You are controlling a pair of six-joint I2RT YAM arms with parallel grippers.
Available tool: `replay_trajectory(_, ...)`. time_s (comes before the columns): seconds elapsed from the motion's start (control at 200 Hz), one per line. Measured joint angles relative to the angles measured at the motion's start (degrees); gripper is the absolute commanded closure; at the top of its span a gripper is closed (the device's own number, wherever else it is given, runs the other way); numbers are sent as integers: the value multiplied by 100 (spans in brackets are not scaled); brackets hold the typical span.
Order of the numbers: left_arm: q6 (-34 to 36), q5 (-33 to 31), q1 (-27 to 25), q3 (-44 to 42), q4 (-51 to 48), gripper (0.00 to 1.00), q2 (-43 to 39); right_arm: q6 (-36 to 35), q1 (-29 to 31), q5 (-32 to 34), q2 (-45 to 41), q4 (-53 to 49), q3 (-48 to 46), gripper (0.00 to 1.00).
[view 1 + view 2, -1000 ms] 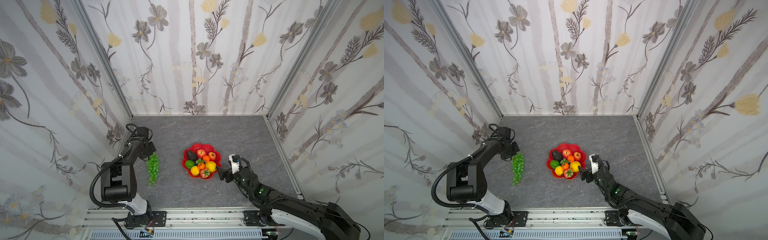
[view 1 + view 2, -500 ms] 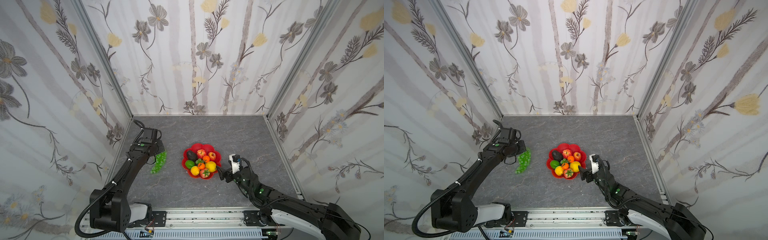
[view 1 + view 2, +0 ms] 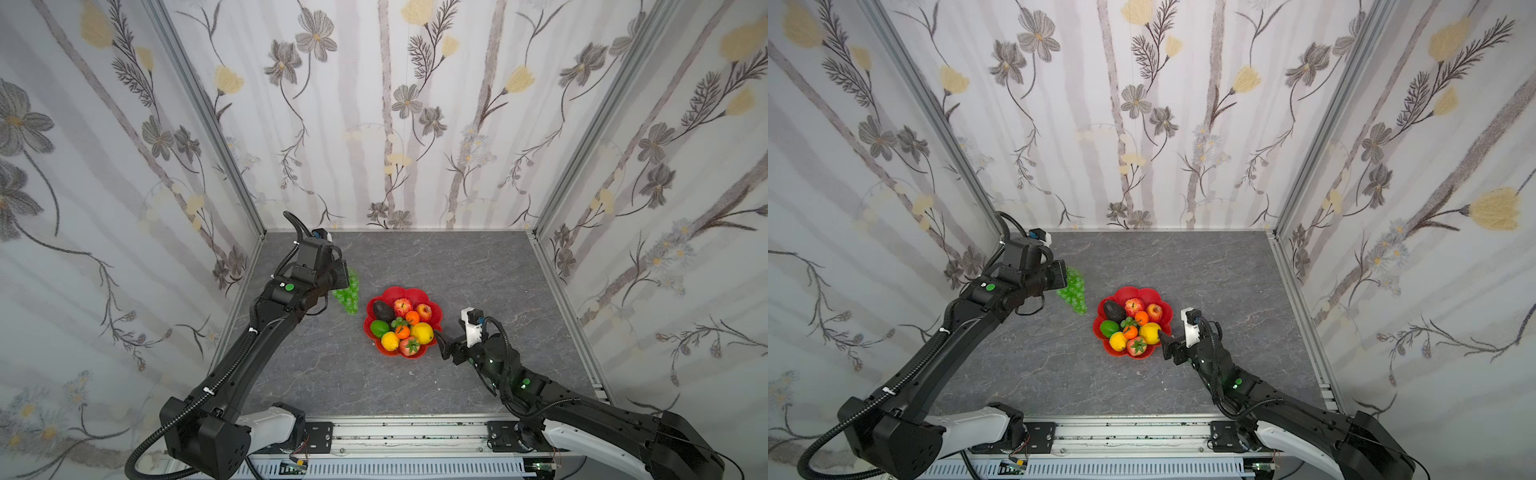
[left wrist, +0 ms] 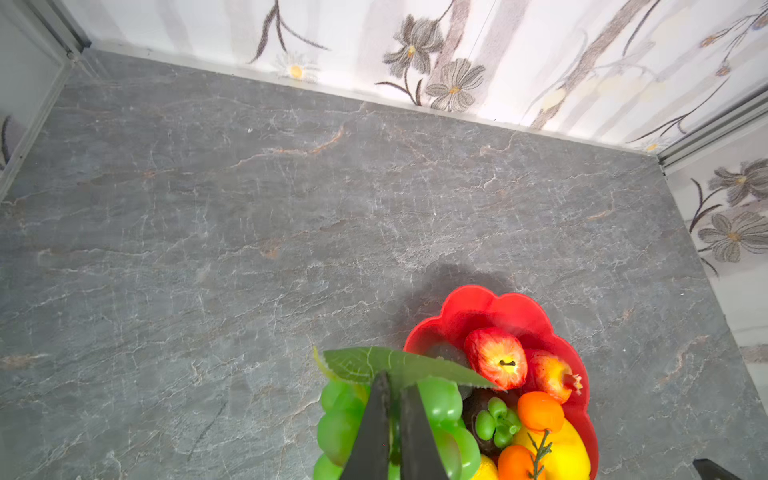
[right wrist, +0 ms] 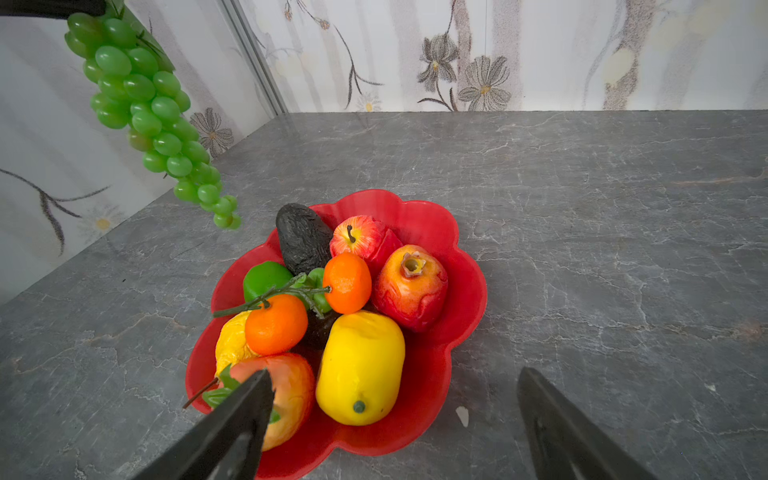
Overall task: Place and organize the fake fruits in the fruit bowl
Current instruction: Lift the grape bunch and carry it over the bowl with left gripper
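Left gripper (image 4: pixel 392 380) clamped on grape bunch (image 5: pixel 149 112), which hangs above the surface (image 3: pixel 478 270) between left edge and fruit bowl (image 3: pixel 409 291). Bowl mid-surface, crowded: avocado (image 5: pixel 301 239), apple (image 5: pixel 357 237), tangerines (image 5: pixel 347 282), lemon (image 5: pixel 361 365). Right gripper (image 5: pixel 397 372) jaws apart, just beside bowl's near rim.

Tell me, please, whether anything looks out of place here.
The green grape bunch is the only fruit outside the fruit bowl: it dangles from the shut left gripper. A small white fleck also lies on the table near the bowl.
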Motion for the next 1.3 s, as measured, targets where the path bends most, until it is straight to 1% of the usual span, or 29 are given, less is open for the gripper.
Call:
replay_trajectory(0.09, 98, 118, -101, 240, 66, 100, 155, -11, 0, 24, -39, 2, -35, 8)
replay_trajectory(0.17, 127, 304, -146, 501, 107, 100, 452, -20, 0, 46, -61, 2, -48, 8)
replay_trajectory(0.4, 372, 431, -459, 1294, 22, 100, 1165, -42, 0, 81, -63, 127, -59, 8)
replay_trajectory(0.555, 463, 472, -647, 1620, 13, 100, 1561, -42, 0, 120, -72, 160, -76, 8)
replay_trajectory(0.989, 531, 529, -1091, 1784, -28, 100, 2280, -39, 0, 120, -66, 164, -92, 8)
replay_trajectory(1.299, 529, 348, -1189, 1845, -177, 100, 2658, -39, 0, 120, -33, 170, -92, 8)
